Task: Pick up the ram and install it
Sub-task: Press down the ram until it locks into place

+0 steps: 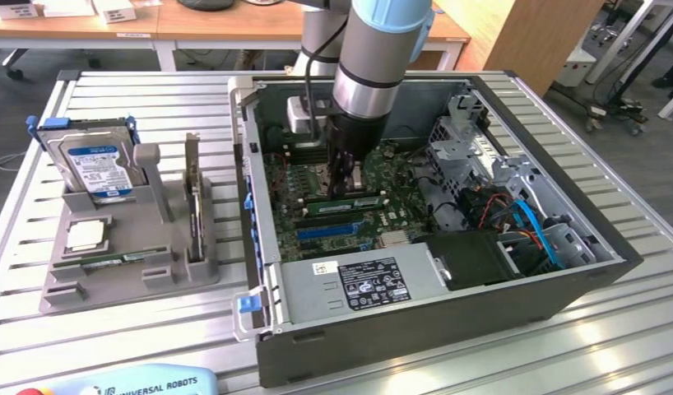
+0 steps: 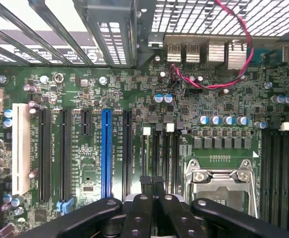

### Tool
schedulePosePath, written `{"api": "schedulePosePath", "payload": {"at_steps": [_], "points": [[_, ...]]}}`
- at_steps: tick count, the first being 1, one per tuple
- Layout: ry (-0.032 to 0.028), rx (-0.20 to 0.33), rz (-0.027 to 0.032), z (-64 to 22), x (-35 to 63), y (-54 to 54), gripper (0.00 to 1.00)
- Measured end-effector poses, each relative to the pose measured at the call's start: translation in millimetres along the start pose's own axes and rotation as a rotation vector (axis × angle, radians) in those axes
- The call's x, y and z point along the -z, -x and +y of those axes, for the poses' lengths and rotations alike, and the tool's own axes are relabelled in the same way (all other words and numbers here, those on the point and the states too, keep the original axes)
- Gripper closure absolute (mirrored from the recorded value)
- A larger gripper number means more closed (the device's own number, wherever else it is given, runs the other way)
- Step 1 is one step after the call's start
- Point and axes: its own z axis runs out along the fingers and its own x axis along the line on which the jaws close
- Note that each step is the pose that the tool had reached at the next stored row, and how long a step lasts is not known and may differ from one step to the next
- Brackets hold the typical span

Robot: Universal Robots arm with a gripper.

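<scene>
My gripper [image 1: 345, 188] reaches down inside the open computer case [image 1: 424, 329], its tip just above the motherboard [image 1: 314, 177]. The fingers are shut, tips pressed together with nothing showing between them. A long thin green stick, the ram [image 1: 348, 202], lies along the board right beside the tip, apparently seated in a slot. In the wrist view my gripper [image 2: 151, 180] hangs over the narrow memory slots [image 2: 159, 148] between the blue slot [image 2: 106, 148] and the silver processor socket [image 2: 221, 181]. Whether the tips touch the ram I cannot tell.
A grey holder [image 1: 128, 276] at the exterior view's left carries a blue-labelled hard drive [image 1: 95, 164] and a square silver processor chip [image 1: 84, 234]. Inside the case are the power supply [image 1: 353, 284], a metal drive cage [image 1: 474, 148] and blue cables [image 1: 534, 226]. A red wire [image 2: 233, 74] loops over the board.
</scene>
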Motion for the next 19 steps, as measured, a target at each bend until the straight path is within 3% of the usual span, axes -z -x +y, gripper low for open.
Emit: {"api": "schedulePosePath", "payload": {"at_steps": [19], "points": [[0.0001, 0.0, 0.0001, 1.5, 29.3, 0.7, 0.9]]}}
